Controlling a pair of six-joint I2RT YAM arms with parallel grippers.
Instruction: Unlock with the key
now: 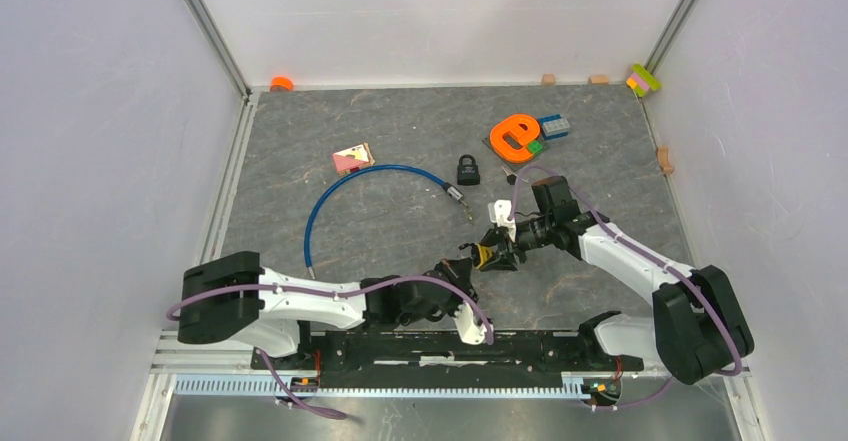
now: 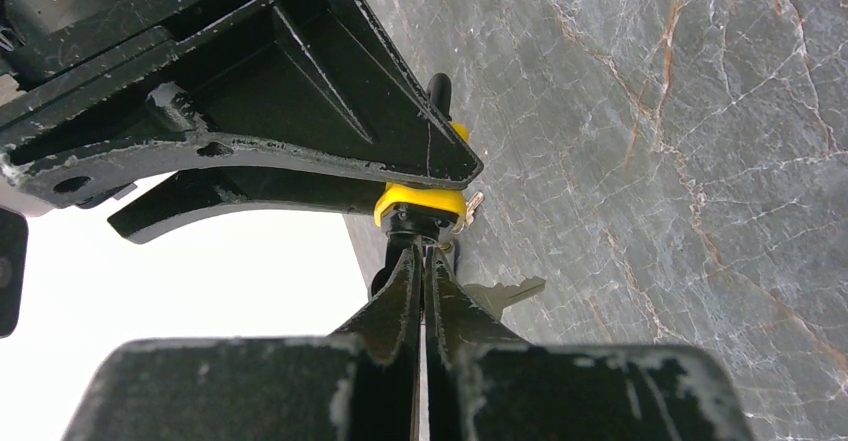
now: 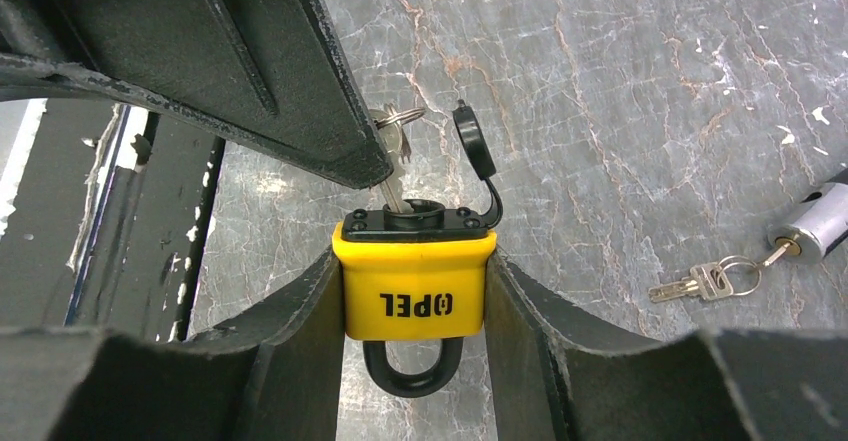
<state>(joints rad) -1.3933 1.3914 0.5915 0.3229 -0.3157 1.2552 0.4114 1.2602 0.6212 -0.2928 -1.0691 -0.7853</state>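
Yellow padlock (image 3: pixel 415 276) sits clamped between the right fingers (image 3: pixel 295 346), one against each side, shackle toward the wrist camera, keyway facing away. We note its black dust cap (image 3: pixel 470 139) flipped open. We see the key (image 3: pixel 393 193) seated in the keyway. The left fingers (image 2: pixel 395 306) are pinched closed on its head, with the key ring (image 3: pixel 402 116) poking out beside them. From above, both arms meet at the yellow padlock over the near middle of the tabletop (image 1: pixel 400 131). Farther back lie a black padlock (image 1: pixel 467 169), a blue cable (image 1: pixel 375 169) and an orange letter (image 1: pixel 515 133). A second bunch of keys (image 3: pixel 700 283) lies at the end of the blue cable.
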